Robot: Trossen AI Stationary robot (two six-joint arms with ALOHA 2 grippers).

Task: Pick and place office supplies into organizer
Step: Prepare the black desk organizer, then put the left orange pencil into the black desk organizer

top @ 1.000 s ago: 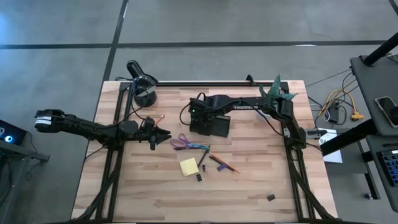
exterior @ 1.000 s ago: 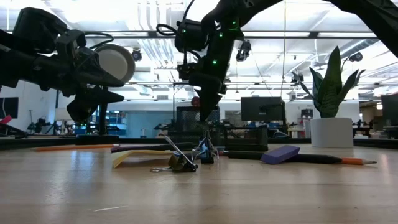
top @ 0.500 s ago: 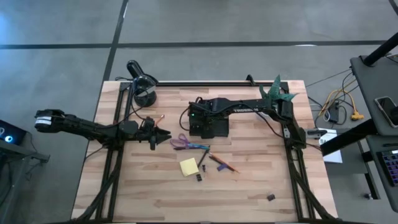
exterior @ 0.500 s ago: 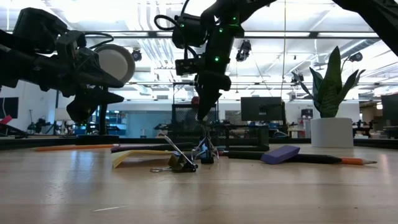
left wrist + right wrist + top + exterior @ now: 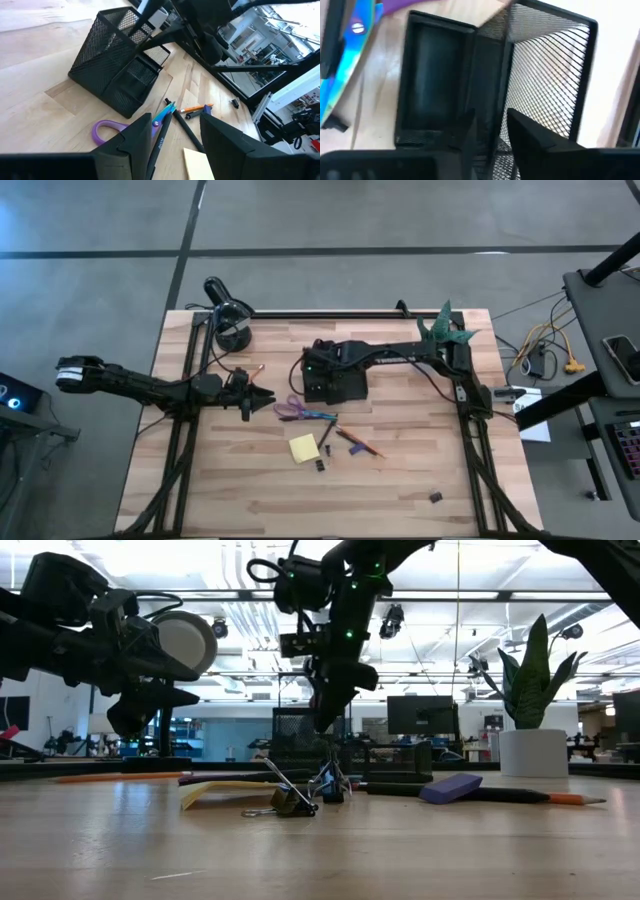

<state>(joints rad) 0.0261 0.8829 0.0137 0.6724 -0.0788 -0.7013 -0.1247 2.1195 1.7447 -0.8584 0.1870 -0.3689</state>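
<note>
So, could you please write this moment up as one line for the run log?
right gripper: fingers open above organizer | left gripper: open, waiting near scissors | sticky pad, pens, clips: on table

The rectangular wire organizer (image 5: 117, 67) is black with a fine diamond-mesh pattern. Beside it lie scissors with purple plastic handles (image 5: 107, 134), a pen with a black barrel (image 5: 346, 65), a square pale-yellow sticky pad (image 5: 304, 448) and an orange pencil (image 5: 196, 108). The plank bench (image 5: 400, 480) is light wood, grain streaked.

The right arm (image 5: 400, 355) hides much of the organizer (image 5: 345, 388) from above.
</note>
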